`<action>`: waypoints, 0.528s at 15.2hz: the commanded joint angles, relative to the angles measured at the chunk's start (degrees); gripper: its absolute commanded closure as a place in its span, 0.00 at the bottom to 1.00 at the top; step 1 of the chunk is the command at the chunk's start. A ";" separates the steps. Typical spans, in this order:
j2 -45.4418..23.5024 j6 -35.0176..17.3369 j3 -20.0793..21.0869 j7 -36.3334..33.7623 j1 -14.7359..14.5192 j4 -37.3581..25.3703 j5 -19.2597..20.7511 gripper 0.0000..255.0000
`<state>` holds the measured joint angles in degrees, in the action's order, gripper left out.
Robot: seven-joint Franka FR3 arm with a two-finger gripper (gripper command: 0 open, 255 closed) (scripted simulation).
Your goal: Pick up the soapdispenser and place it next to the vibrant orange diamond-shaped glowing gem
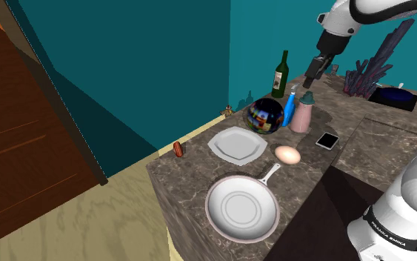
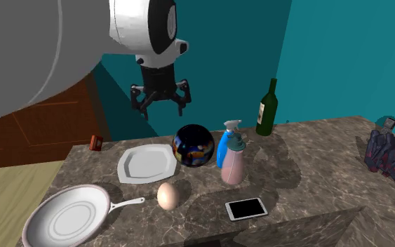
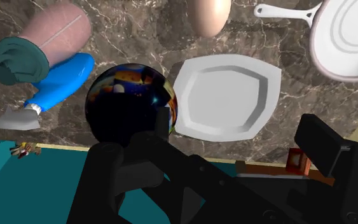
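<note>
From my remote seat, the second exterior view read left to right: a small orange-red gem sits at the far left corner of the dark marbled counter, with a white frying pan at the near left corner. A white plate lies next, and an egg rests nearer the front edge. Above the plate and a glossy dark ball, I see the black gripper hanging in the air, fingers spread apart and holding nothing. The soap dispenser, pink with a teal pump, stands upright mid-counter, just beside a blue spray bottle and well apart from the gem. A phone lies flat near the front edge, and a green wine bottle stands by the far edge.
</note>
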<state>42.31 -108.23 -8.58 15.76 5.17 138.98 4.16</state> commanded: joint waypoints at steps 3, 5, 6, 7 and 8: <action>-3.46 -5.55 -4.24 3.61 1.39 1.58 1.46 0.00; -5.75 -8.39 -6.50 5.52 1.96 1.90 1.97 0.00; -7.00 -9.81 -7.65 6.50 2.18 1.96 2.16 0.00; -8.32 -11.22 -8.81 7.50 2.38 1.94 2.28 0.00; -9.71 -12.62 -9.97 8.53 2.55 1.85 2.33 0.00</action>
<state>33.93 -119.19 -17.19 23.04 7.44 140.68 6.30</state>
